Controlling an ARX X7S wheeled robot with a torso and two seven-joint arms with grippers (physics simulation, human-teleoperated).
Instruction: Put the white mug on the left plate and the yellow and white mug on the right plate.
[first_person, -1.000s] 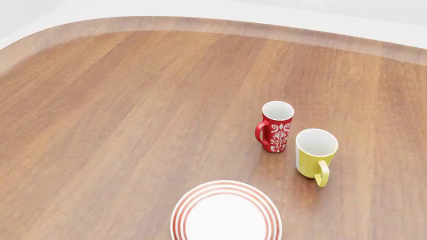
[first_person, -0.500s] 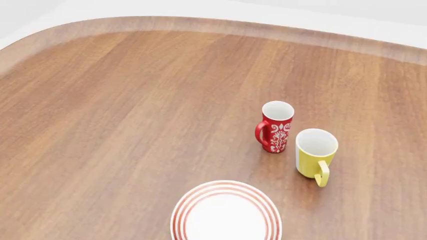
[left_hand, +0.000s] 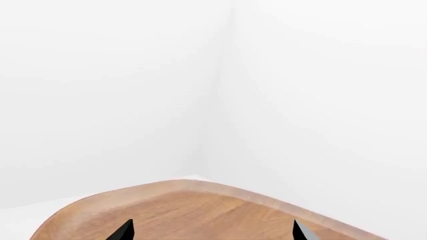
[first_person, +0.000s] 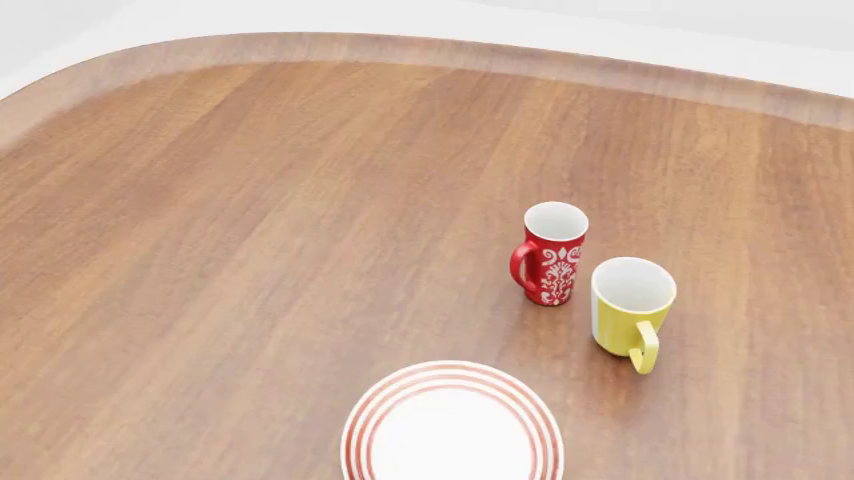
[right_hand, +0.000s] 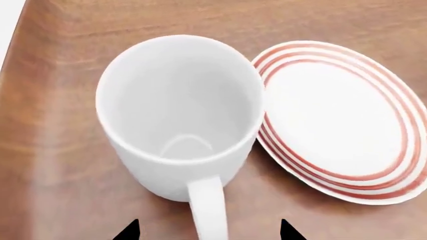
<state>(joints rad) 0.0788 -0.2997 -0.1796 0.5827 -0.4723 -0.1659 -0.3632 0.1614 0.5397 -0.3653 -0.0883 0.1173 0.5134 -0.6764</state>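
Directly below the right gripper (right_hand: 208, 231), whose two dark fingertips stand apart and clamp on nothing, the white mug (right_hand: 179, 115) sits upright on the wooden table (right_hand: 60, 165), its loop handle pointing back between the tips. Just beside the mug lies a red-ringed plate (right_hand: 337, 120); the mug's rim overlaps the plate's edge in the right wrist view, and contact cannot be told. Which of the two plates this is cannot be told either.

Nearest in the head view is a ringed plate (first_person: 451, 425), bare, cut by the lower edge. Beyond it and toward the robot's right stands the yellow and white mug (first_person: 631, 309), upright, handle facing the robot. A red patterned mug (first_person: 551, 253) stands just beside it, farther off; it has no part in the task.

Farthest, the left gripper (left_hand: 212, 231) looks out past the table's curved edge to blank walls, its tips apart and empty.

Judged step: approach to the white mug, no mug yet placed. The next move calls for descent and closure on the mug before any lift.
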